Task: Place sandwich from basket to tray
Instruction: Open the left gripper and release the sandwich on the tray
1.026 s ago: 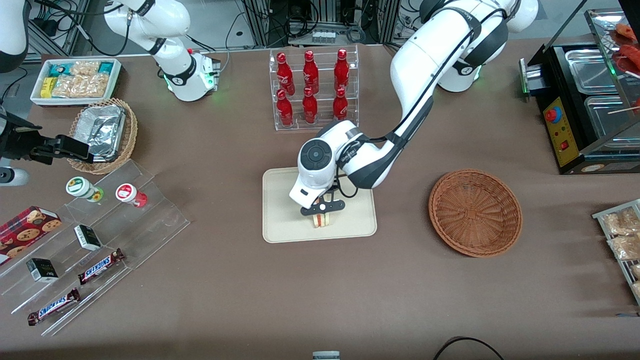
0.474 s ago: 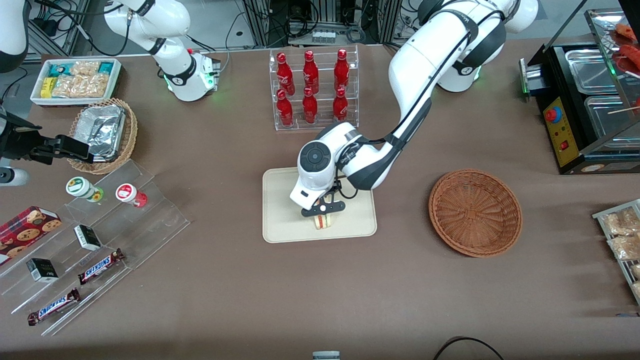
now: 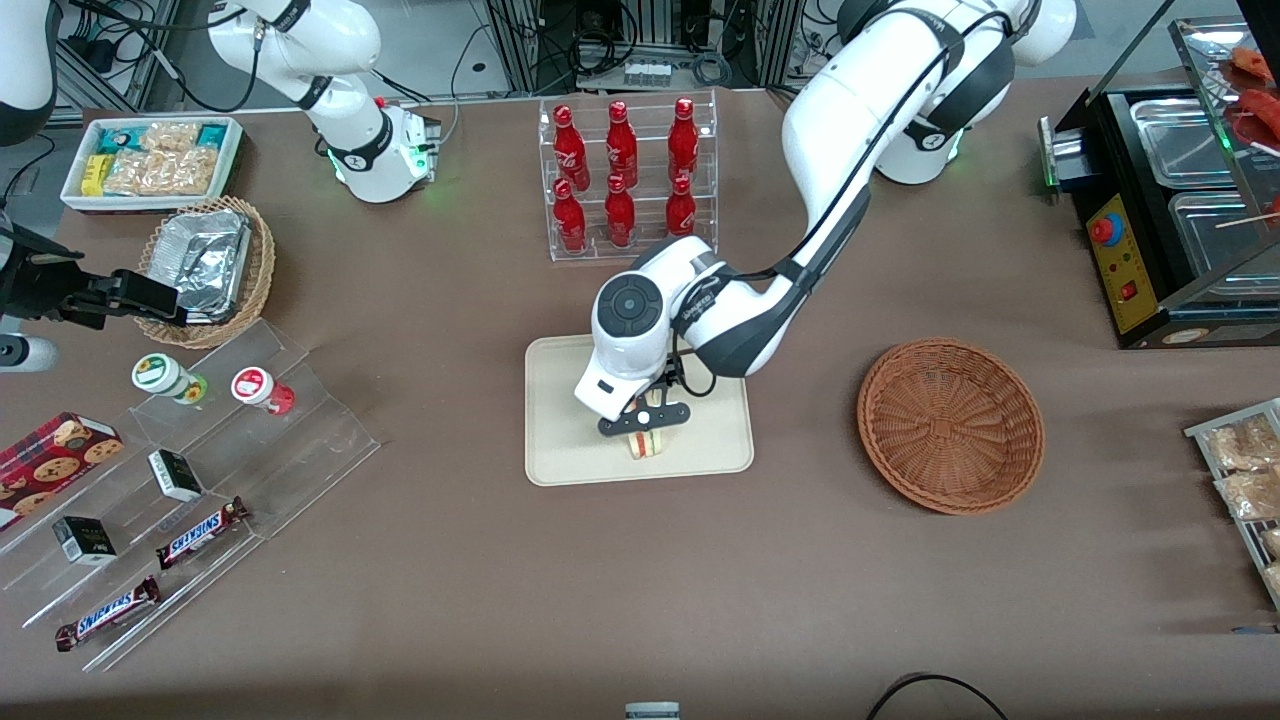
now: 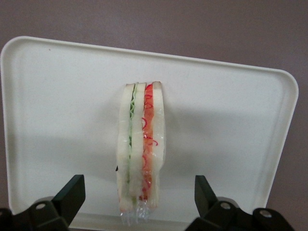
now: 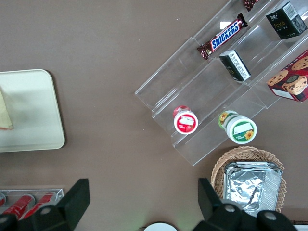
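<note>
On the brown table we recorded, first, a flat cream-beige rectangular tray (image 3: 560, 420) with rounded corners and a low rim. Standing on it, on edge, was a small triangular sandwich (image 3: 647, 443) of pale white bread, with green and red filling showing along its cut side. Directly above it we found the left arm's black two-finger gripper (image 3: 644, 421), its fingers (image 4: 72, 195) spread wide to either side of the sandwich and touching neither face. Toward the working arm's end lay a round reddish-brown woven wicker basket (image 3: 950, 424), well apart from the tray.
</note>
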You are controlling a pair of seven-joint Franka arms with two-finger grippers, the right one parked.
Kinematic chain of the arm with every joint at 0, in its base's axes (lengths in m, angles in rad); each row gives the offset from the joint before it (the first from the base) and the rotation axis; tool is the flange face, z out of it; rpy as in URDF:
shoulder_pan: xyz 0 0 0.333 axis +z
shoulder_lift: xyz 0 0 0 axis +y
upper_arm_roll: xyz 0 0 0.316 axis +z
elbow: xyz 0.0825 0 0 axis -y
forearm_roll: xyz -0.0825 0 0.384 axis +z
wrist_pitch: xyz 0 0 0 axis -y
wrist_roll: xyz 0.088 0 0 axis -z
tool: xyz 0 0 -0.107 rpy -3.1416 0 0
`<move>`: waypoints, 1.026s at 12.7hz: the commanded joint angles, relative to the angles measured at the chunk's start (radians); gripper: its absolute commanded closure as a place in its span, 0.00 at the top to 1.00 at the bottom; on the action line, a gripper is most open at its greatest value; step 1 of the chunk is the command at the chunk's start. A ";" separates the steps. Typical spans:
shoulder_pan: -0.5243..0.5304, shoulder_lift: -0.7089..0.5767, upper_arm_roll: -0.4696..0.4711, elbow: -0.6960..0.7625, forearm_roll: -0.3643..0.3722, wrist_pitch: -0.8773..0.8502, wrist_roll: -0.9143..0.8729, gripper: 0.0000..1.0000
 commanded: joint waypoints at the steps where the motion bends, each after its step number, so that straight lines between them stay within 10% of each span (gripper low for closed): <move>1: -0.008 -0.071 0.013 -0.005 0.008 -0.068 -0.010 1.00; 7: -0.005 -0.184 0.054 -0.005 -0.013 -0.146 0.058 1.00; 13: -0.007 -0.365 0.324 -0.126 -0.258 -0.198 0.392 1.00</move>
